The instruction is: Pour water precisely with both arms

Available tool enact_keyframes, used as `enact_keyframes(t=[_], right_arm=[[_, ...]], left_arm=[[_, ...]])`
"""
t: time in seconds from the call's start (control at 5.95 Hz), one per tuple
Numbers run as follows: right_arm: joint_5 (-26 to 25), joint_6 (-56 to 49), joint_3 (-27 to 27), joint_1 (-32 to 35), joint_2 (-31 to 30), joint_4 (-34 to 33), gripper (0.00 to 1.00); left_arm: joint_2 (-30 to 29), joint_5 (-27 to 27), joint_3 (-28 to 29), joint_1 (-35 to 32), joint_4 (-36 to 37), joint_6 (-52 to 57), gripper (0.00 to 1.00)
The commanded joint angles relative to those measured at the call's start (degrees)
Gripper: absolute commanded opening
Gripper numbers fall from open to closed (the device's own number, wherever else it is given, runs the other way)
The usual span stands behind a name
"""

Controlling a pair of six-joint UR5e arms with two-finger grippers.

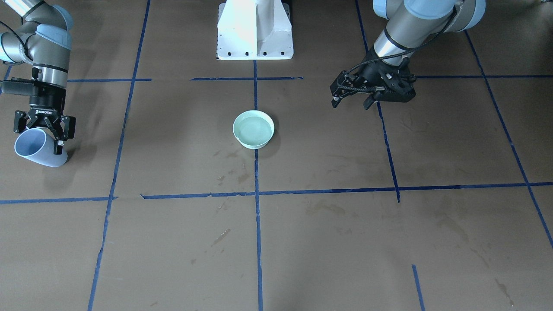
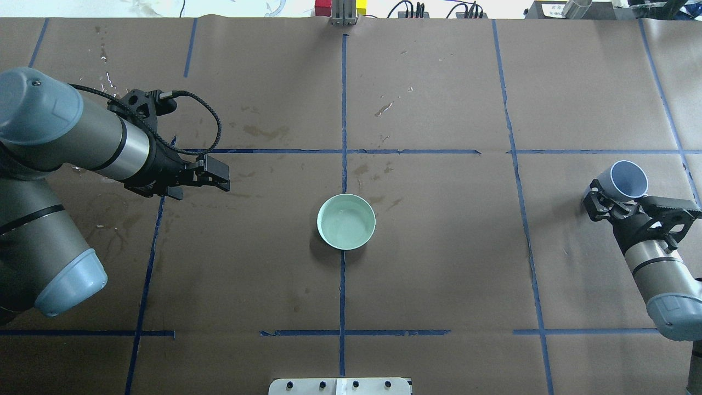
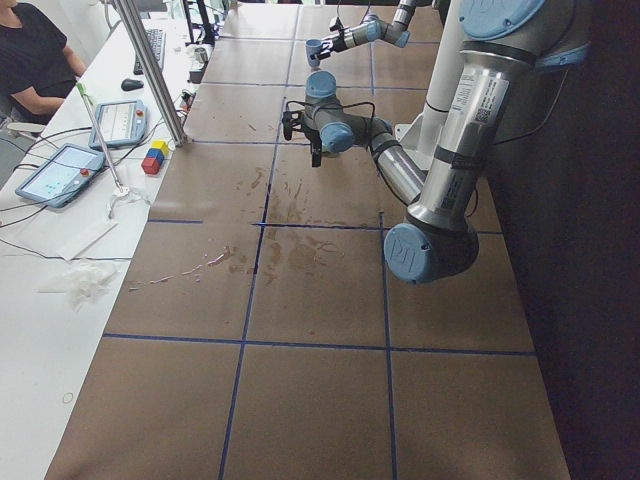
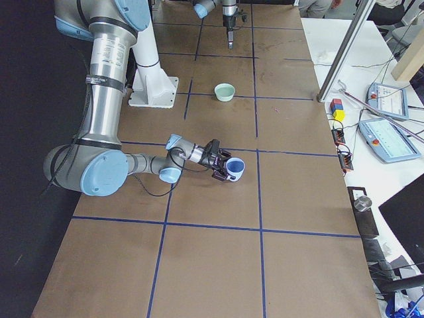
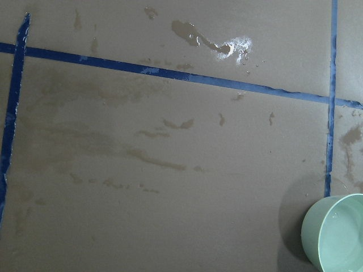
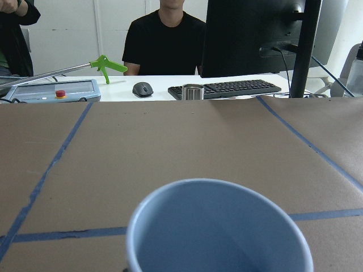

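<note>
A mint-green bowl [image 1: 253, 129] holding clear water stands at the table's middle; it also shows in the overhead view [image 2: 346, 221] and at the lower right of the left wrist view [image 5: 340, 235]. My right gripper [image 1: 42, 134] is shut on a light-blue cup [image 1: 36, 149], roughly upright and low at the table's right end, as the overhead view [image 2: 627, 180] also shows. The cup [image 6: 218, 226] looks empty inside. My left gripper [image 1: 351, 103] is open and empty. It hovers over the table well to the bowl's left, as the overhead view [image 2: 221, 176] shows.
The white pedestal base [image 1: 255, 30] stands behind the bowl. Blue tape lines and wet stains [image 5: 212, 42] mark the brown table cover. Tablets, coloured blocks [image 3: 153, 158], a keyboard [image 6: 229, 88] and seated people line the far side.
</note>
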Motion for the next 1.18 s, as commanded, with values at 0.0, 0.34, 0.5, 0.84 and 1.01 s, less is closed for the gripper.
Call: enact_keyframes(t=[0.0,0.34,0.5,0.84,1.01], right_arm=[[0.0,0.0,-0.1,0.0,-0.1,0.1,0.48],[-0.1,0.0,-0.2,0.0,-0.1,0.1,1.00],[-0.1,0.0,-0.2,0.0,-0.2,0.1,1.00],[-0.1,-0.1,0.6,0.1,-0.7,0.1,1.00],[-0.1,-0.2,1.5,0.2,-1.4,0.6,1.00]], left_arm=[[0.5,0.1,-0.2,0.0,0.0,0.0,1.00],[0.6,0.1,-0.2,0.0,0.0,0.0,1.00],[0.6,0.1,-0.2,-0.1,0.0,0.0,0.99],[0.6,0.1,-0.2,0.0,0.0,0.0,1.00],[0.6,0.1,-0.2,0.0,0.0,0.0,1.00]])
